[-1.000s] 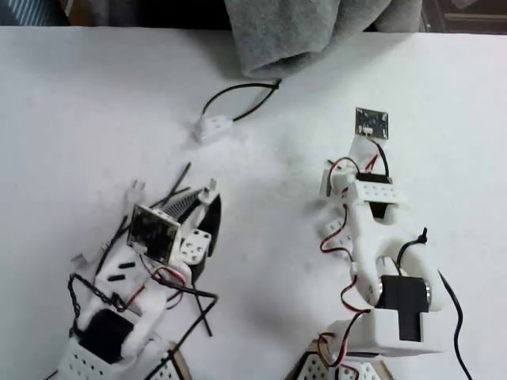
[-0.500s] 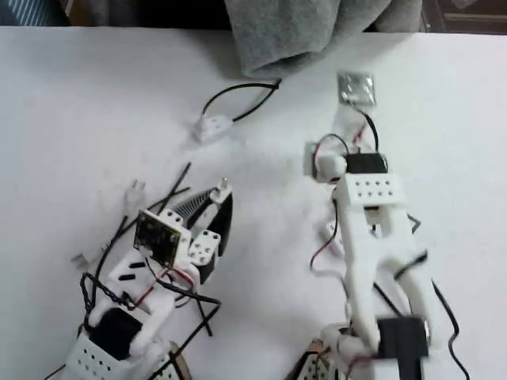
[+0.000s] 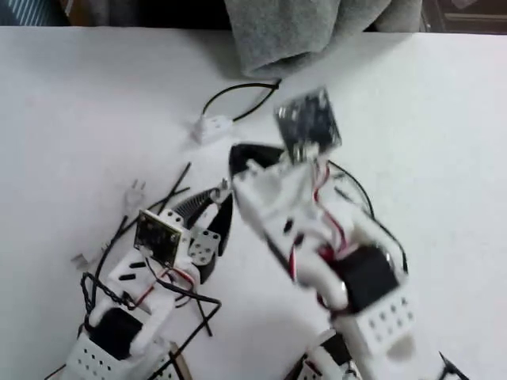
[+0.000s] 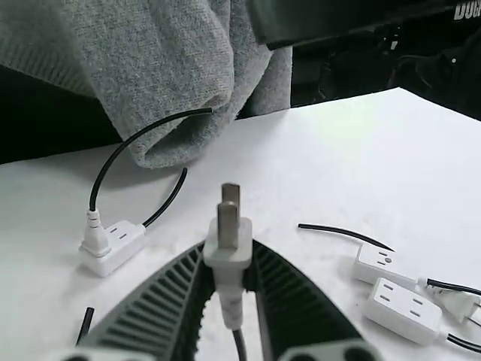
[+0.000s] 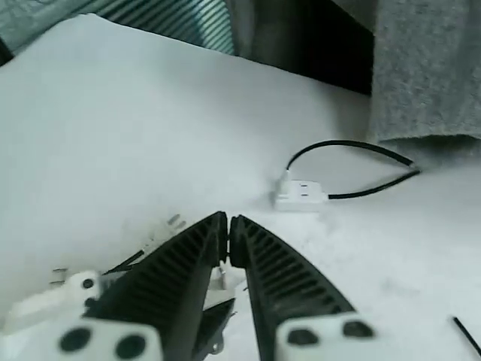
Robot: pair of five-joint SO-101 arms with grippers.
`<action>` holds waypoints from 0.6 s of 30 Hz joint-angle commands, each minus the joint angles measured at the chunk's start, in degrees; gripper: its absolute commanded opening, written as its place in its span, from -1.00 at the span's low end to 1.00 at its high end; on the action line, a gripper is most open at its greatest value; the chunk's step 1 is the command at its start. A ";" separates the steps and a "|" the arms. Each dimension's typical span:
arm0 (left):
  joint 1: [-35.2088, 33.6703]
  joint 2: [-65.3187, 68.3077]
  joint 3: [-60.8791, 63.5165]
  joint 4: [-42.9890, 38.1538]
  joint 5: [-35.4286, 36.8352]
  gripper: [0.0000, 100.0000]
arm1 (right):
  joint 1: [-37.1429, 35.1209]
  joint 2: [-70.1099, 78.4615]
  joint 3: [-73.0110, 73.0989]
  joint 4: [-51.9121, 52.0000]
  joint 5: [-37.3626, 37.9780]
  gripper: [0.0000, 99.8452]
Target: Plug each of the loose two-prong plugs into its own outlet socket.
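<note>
My left gripper [image 4: 225,259] is shut on a white two-prong plug [image 4: 227,239], prongs pointing away from the wrist; from above it sits at the table's centre-left [image 3: 222,195]. A white outlet socket [image 3: 212,127] on a black cord lies beyond it, with a plug seated in its end [image 4: 94,239]. Two more white outlet sockets [image 4: 383,263] [image 4: 402,310] lie side by side off to one side. My right gripper [image 5: 227,226] is shut with nothing in it, hanging over the table's middle [image 3: 236,154] close to the left gripper and facing the corded socket [image 5: 301,194].
A grey cloth [image 3: 301,32] drapes over the far edge, close to the cord's end. Loose white plugs [image 3: 136,190] [image 3: 79,260] and black wires [image 3: 170,190] lie beside the left arm. The far left of the table is bare.
The right arm has swung from the right side across to the table's middle, its gripper now close to the left one. The left gripper with its plug edged slightly forward.
</note>
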 commanded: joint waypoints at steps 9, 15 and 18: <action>0.31 -0.66 -0.62 -1.67 0.44 -0.96 | -11.74 -27.03 32.18 -18.77 9.76 -0.96; 0.48 -0.66 -0.53 -1.67 0.44 -0.96 | -11.65 -27.38 34.46 -20.62 9.76 -0.96; 0.40 -0.66 -0.44 -1.67 0.44 -0.96 | -11.47 -23.08 34.46 -22.20 9.76 -0.96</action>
